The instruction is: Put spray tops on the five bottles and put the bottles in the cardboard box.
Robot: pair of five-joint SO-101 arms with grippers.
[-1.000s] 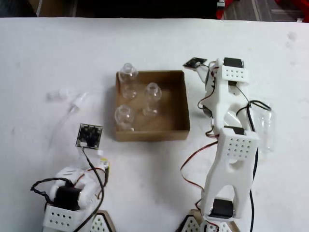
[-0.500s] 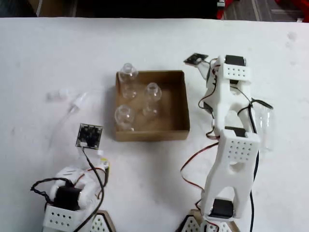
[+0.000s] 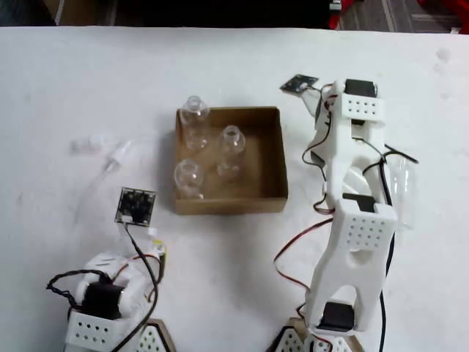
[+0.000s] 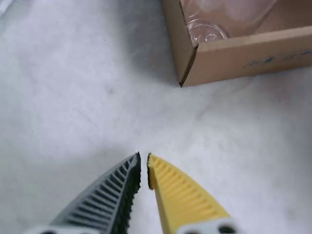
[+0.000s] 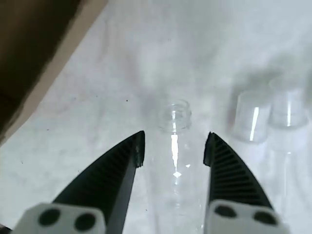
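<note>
The cardboard box [image 3: 231, 206] sits mid-table with three clear, topless bottles [image 3: 231, 141] standing in it. My right gripper [image 5: 174, 141] is open and straddles another clear bottle [image 5: 174, 119] that lies on the table, its bare neck pointing away from the fingers. Two clear capped pieces [image 5: 251, 117] lie beside it. A further clear bottle [image 3: 403, 192] lies to the right of the right arm [image 3: 355, 227]. Loose spray tops [image 3: 110, 152] lie left of the box. My left gripper [image 4: 144, 161] is shut, low over the table near the box corner [image 4: 184, 78].
The left arm [image 3: 110, 293] is folded at the near left edge. Red and black cables [image 3: 293, 246] trail beside the right arm. The box wall [image 5: 44, 68] runs close beside the right gripper. Open white table lies at the back and the far left.
The right arm has shifted a little farther back and to the right. The left arm, box and bottles in it have not moved.
</note>
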